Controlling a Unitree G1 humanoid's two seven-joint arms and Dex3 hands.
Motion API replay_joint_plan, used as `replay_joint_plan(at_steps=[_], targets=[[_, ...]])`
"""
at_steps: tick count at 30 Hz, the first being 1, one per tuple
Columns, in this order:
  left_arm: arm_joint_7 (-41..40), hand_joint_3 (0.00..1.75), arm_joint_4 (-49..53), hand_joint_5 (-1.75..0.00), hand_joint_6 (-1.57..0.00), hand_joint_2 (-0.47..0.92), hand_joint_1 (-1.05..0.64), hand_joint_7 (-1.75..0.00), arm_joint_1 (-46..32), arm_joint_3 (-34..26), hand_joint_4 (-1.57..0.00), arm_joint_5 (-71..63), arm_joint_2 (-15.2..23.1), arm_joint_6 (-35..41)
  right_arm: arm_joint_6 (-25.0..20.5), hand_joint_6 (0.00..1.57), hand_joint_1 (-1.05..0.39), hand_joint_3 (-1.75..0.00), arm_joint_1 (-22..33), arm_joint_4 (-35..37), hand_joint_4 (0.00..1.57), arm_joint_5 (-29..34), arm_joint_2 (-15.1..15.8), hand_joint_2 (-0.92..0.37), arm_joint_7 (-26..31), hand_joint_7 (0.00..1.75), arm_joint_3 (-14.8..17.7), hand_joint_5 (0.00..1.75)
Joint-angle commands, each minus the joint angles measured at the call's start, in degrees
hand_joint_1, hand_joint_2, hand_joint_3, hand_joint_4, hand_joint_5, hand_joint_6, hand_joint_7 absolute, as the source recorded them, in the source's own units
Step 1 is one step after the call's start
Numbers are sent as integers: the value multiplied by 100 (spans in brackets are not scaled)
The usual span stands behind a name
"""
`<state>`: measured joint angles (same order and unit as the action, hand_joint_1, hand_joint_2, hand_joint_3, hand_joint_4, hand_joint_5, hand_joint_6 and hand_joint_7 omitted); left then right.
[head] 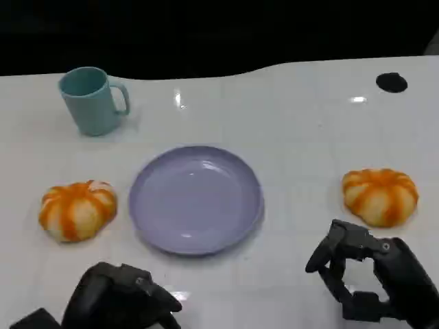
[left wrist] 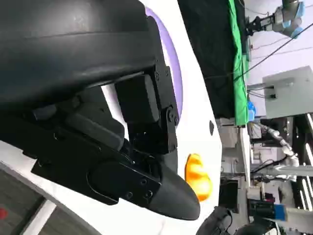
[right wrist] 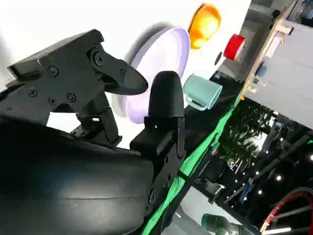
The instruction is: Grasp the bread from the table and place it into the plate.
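Two orange-and-cream pumpkin-shaped breads lie on the white table either side of an empty lilac plate (head: 197, 199). One bread (head: 77, 209) lies to its left, the other bread (head: 381, 196) to its right. My right hand (head: 374, 277) hovers just in front of the right bread with its fingers closed and nothing in them. Low at the front left, my left hand (head: 120, 299) holds nothing, in front of the left bread. The left wrist view has the plate's rim (left wrist: 172, 63) and the right bread (left wrist: 197, 176) past the fingers (left wrist: 146, 122). The right wrist view looks across the plate (right wrist: 161, 58) to the left bread (right wrist: 204, 23).
A teal mug (head: 92, 101) stands at the back left, also seen as the mug (right wrist: 201, 93) in the right wrist view. A small black disc (head: 392, 82) sits near the table's far right edge. A red object (right wrist: 234, 46) stands beyond the table.
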<state>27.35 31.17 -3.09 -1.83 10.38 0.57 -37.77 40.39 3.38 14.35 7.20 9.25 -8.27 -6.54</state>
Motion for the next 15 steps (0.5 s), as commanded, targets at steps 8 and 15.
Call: replay_joint_plan(at_steps=[8,15], targets=[[-12,2,-2,-72,-157,92,-105,-23,36,-13,-141,5,99,-51,51,66,-16,-102,-31,35,75,-13,91,-55,2,131,75,175],[40,2,12,-72,-157,91,-105,-23,43,-20,-141,57,89,-39,35,65,-16,-101,-39,47,76,-14,105,-55,-13,129,74,175]])
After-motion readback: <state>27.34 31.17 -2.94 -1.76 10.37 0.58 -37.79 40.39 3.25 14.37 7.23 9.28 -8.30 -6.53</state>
